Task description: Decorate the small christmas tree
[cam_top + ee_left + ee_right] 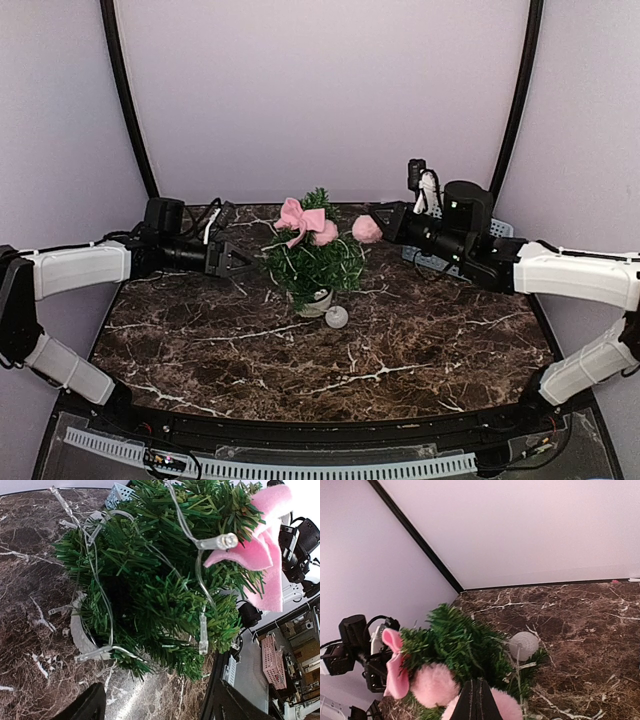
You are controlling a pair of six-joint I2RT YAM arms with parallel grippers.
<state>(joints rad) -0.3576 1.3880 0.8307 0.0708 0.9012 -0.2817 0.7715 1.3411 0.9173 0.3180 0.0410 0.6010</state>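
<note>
— Where is the tree, and which step are you on?

— The small christmas tree (315,262) stands in its white pot (318,300) in the middle of the bench (200,350). A pink bow (298,215), one fluffy pink ball (325,233) and a light string (218,542) are on it. I judge that I am hanging the next ornament. My right hand (378,224), at 2 o'clock of the tree, is clamped on a pink pompom (366,230) just beside the upper branches.

— And the left hand?

— The left hand (240,260) is at 9 o'clock, near the tree, with fingers apart and nothing in them.

— Next move?

— I think I should push the pompom toward 8 o'clock, into the branches. Then I let go gently, so the tree does not tip. A white ball (337,317) lies on the bench at 5 o'clock of the pot; probably it comes after.
</note>
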